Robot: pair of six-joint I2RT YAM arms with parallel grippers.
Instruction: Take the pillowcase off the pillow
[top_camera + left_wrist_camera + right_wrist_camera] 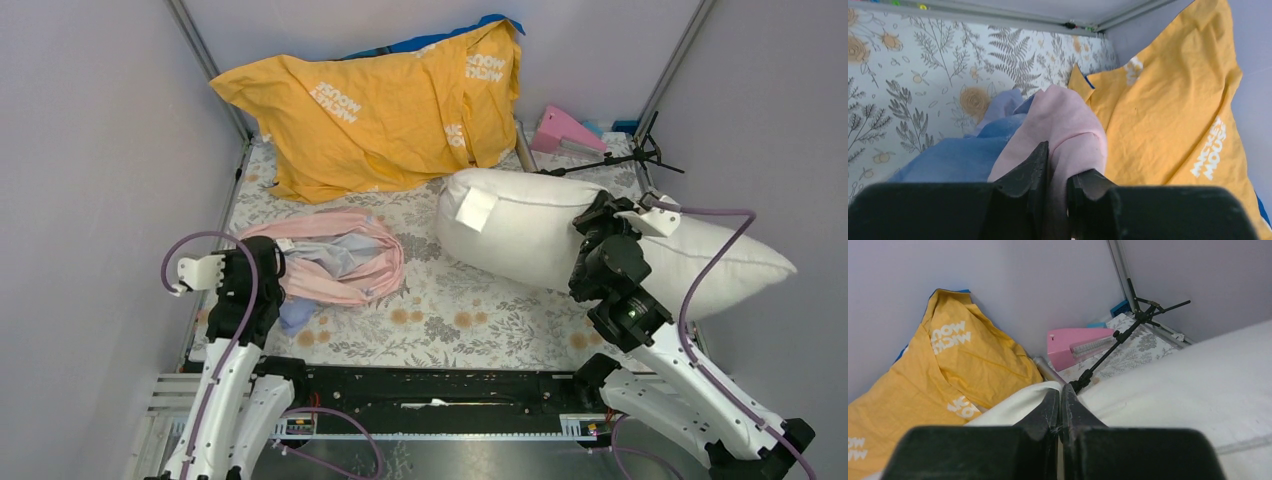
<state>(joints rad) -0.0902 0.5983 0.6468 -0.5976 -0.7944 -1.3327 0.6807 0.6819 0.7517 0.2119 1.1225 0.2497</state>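
The pillowcase lies crumpled on the floral table at the left, pale pink outside with light blue folds inside, apart from the pillow. My left gripper is at its left end. In the left wrist view the left gripper is shut on a pink fold of the pillowcase. The plump white pillow lies at the right with its small tag facing up. My right gripper sits on the pillow's middle. In the right wrist view the right gripper is shut, pinching the pillow's white fabric.
A yellow-orange cover with white lettering leans on the back wall. A pink wedge-shaped object, a metal tube and a black stand lie at the back right. Walls close in both sides.
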